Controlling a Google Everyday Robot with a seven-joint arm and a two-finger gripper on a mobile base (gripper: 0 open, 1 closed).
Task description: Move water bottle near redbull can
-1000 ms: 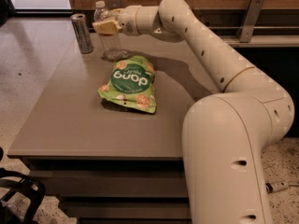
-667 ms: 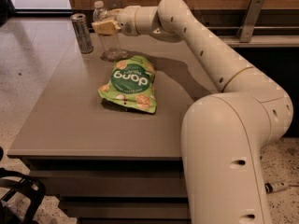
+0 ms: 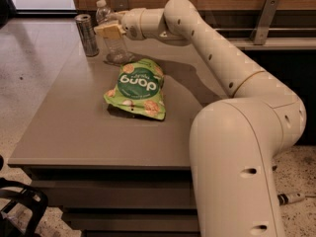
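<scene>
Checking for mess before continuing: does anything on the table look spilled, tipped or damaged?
Nothing stands out. The water bottle and redbull can stand upright at the far edge of the table, the gripper at the bottle; the green snack bag lies flat.

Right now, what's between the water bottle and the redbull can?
Only bare grey table separates the clear ribbed water bottle from the slim silver redbull can, per the camera view. The claw is at the bottle's upper body.

The robot's cream-coloured jointed arm (image 3: pixel 232 73) rises from its bulky base to the right of the clear plastic water bottle (image 3: pixel 117 51), bends at the elbow and stretches left. Its end effector (image 3: pixel 111 29) meets the bottle's upper half, tan finger pads (image 3: pixel 108 31) open around it.
</scene>
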